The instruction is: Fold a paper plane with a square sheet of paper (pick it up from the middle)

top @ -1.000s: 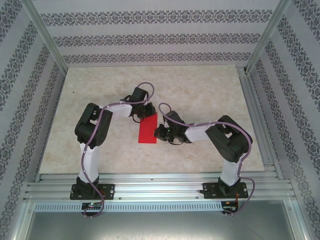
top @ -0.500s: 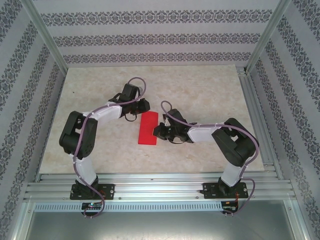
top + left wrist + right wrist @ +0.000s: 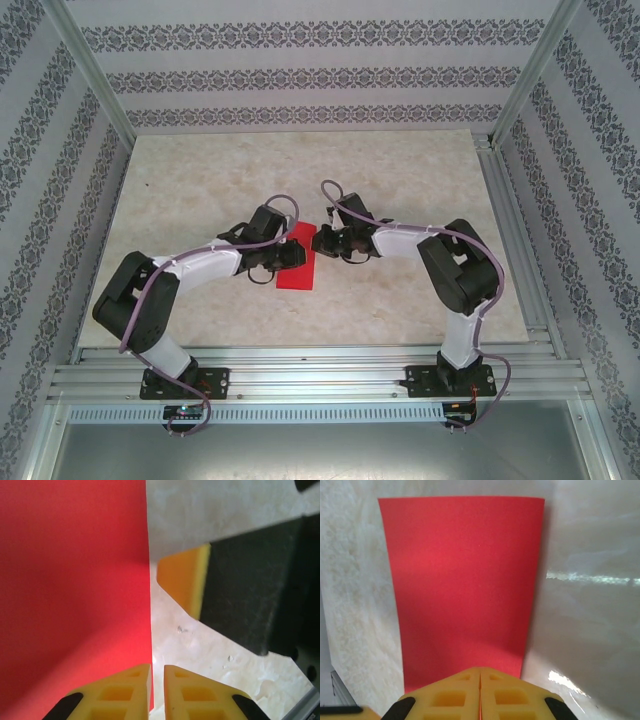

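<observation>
So the square sheet of paper (image 3: 298, 273) is folded down to a long red rectangle at this point. It sits about mid-table (image 3: 400, 170), a bit toward the near side, right between the two arms. From the top camera its long side runs roughly away from the bases, tilted slightly.

The right pincer (image 3: 318, 241) is at the far end of the strip. On its wrist cam the two yellow tips (image 3: 480, 692) are pressed flat together with a thin red line showing between them, but it's above that end of the paper (image 3: 465, 580), not clamped on it. The rest of the sheet stretches away from the tips, flat, with a soft shadow along one long edge on the table (image 3: 590, 610).

The left pincer (image 3: 297, 253) comes in from the left side and is over the strip's long edge. On its own cam the tips (image 3: 157, 692) are nearly closed, with just a narrow slit. The paper (image 3: 75, 580) edge runs straight down into that slit. Honestly can't tell if it's actually pinching or just lined up with it. The other arm's yellow pad (image 3: 184, 577) and black finger show just beside that edge, above bare table (image 3: 200, 645).
</observation>
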You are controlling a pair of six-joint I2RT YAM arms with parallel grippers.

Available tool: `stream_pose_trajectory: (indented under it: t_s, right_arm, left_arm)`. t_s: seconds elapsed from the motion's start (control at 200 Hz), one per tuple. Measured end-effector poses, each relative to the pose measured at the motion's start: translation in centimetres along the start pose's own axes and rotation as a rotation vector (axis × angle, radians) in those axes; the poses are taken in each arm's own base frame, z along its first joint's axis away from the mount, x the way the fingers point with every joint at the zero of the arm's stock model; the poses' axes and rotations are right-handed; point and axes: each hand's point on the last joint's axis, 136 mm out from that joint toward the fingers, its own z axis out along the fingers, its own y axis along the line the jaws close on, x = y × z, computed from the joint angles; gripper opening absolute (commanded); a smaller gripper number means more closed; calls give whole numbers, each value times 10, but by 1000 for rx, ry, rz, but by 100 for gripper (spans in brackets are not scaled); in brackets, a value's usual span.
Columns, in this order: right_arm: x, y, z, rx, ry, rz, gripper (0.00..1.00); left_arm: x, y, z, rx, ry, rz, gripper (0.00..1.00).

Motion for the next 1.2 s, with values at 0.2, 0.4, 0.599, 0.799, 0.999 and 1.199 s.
stream_pose_trajectory:
  t_s: [0.2,0.4,0.599,0.799,0.999,1.199]
  right_arm:
    - [-8,0,13,1,24,-16,7]
    - [-6,-13,25,22,53,-1,7]
    - [-11,-12,26,18,59,-14,7]
    - [-13,-12,28,25,73,-23,7]
    - [-21,-14,28,13,89,-7,8]
    - [-37,-16,30,6,73,6,8]
  left_arm:
    - [18,-4,9,-4,37,-17,13]
    - [34,11,24,-61,71,-30,12]
    - [46,30,29,-123,91,-41,12]
    - [47,31,30,-132,85,-34,11]
    - [47,32,31,-125,78,-31,11]
    - [46,31,32,-117,70,-27,11]
